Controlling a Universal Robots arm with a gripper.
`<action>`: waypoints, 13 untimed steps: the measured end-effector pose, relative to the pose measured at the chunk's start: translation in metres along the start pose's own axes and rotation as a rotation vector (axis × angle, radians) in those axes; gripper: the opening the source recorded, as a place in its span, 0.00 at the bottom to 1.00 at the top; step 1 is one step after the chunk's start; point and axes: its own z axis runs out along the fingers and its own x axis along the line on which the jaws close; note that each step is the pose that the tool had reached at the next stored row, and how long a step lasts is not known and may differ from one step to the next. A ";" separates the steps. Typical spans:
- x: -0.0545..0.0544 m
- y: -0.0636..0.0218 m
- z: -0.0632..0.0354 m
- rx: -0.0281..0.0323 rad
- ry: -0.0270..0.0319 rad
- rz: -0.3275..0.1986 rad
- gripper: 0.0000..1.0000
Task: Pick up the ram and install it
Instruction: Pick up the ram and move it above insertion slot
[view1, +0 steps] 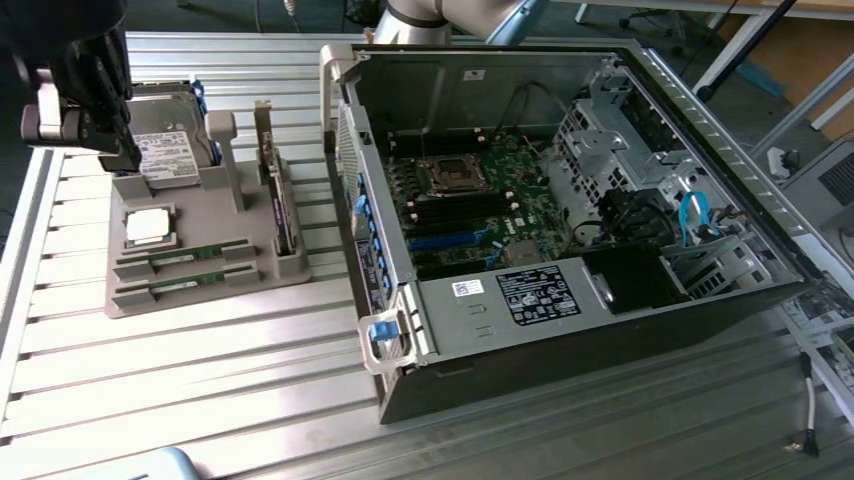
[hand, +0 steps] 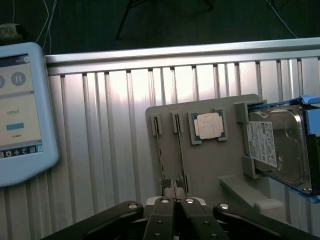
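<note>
the claw (hand: 175, 202) is pinched together, holding nothing, above the gray tray (view1: 214, 290). one ram stick (view1: 182, 254) and its twin (view1: 179, 286) lie in neighbouring slots there, beside the silver processor (view1: 147, 226), apart from the open computer case (view1: 400, 330).

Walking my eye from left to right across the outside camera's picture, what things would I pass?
Two green memory sticks lying in a grey holder → dark card standing on edge in the same holder → open computer case → loose cable on the table.
</note>
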 end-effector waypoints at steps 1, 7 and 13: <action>0.000 0.0001 0.0000 0.0000 -0.0001 0.000 0.11; 0.000 0.0001 0.0000 -0.0008 0.0011 -0.036 0.11; 0.000 0.0000 0.0006 -0.0009 0.0013 -0.038 0.11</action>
